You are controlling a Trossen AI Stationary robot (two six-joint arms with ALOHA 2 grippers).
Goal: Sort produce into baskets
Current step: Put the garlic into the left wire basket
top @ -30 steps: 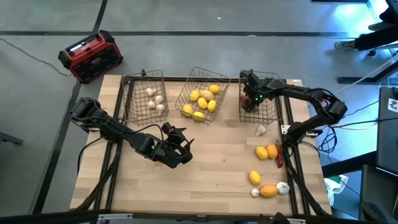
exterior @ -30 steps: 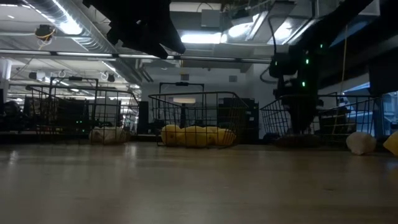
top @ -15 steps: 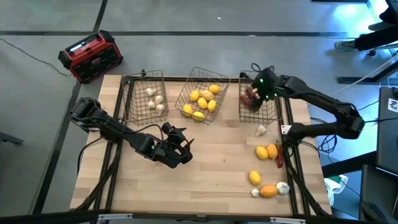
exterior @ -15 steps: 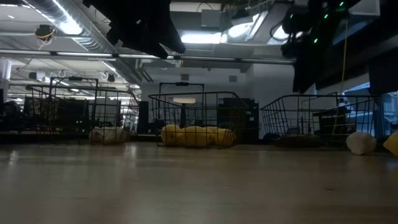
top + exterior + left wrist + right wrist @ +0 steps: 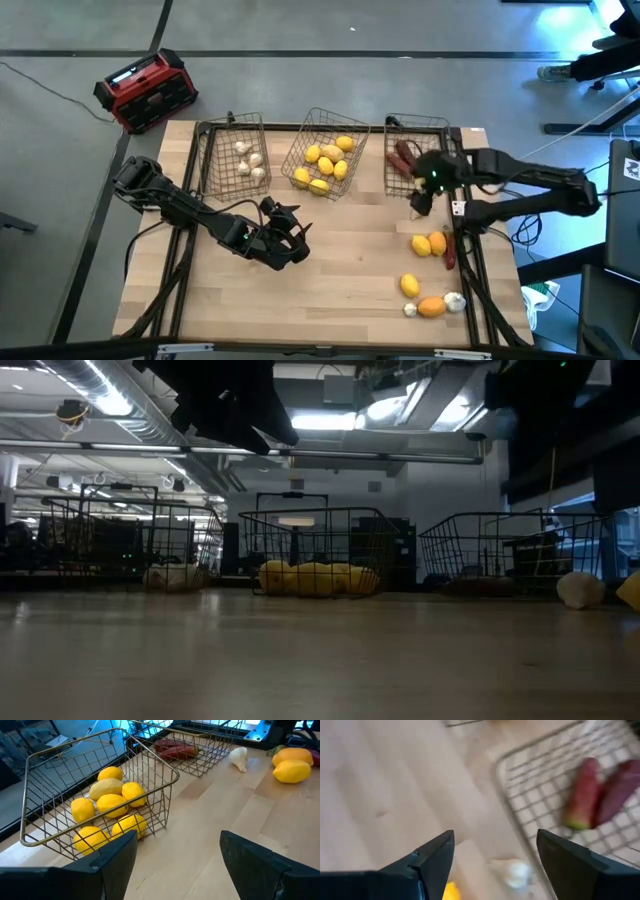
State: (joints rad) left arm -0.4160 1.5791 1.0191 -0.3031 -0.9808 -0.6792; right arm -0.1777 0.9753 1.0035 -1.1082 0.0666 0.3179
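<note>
Three wire baskets stand along the far side of the table. The left basket [image 5: 222, 165] holds white bulbs [image 5: 247, 160], the middle basket [image 5: 322, 125] holds lemons [image 5: 325, 160], and the right basket [image 5: 425, 140] holds dark red pieces [image 5: 403, 155]. My right gripper [image 5: 422, 197] hangs open just near of the right basket, above a loose white bulb [image 5: 517, 872], and touches nothing. My left gripper [image 5: 290, 240] waits open over the middle of the table, facing the lemon basket [image 5: 150, 755]. Loose lemons, oranges, bulbs and a dark red piece [image 5: 449, 250] lie at the right.
A red-and-black box [image 5: 145, 90] sits on the floor beyond the table's far left corner. Loose produce gathers near the right edge: a lemon and an orange [image 5: 430, 244], a lemon [image 5: 410, 285], an orange [image 5: 432, 306], and small bulbs [image 5: 455, 299]. The near left of the table shows bare wood.
My right gripper has risen out of the right basket and swung toward the table's near edge, tipping away from straight down. It now hangs over the loose white bulb. The dark red pieces that it covered lie uncovered in the basket. My left arm has kept still.
</note>
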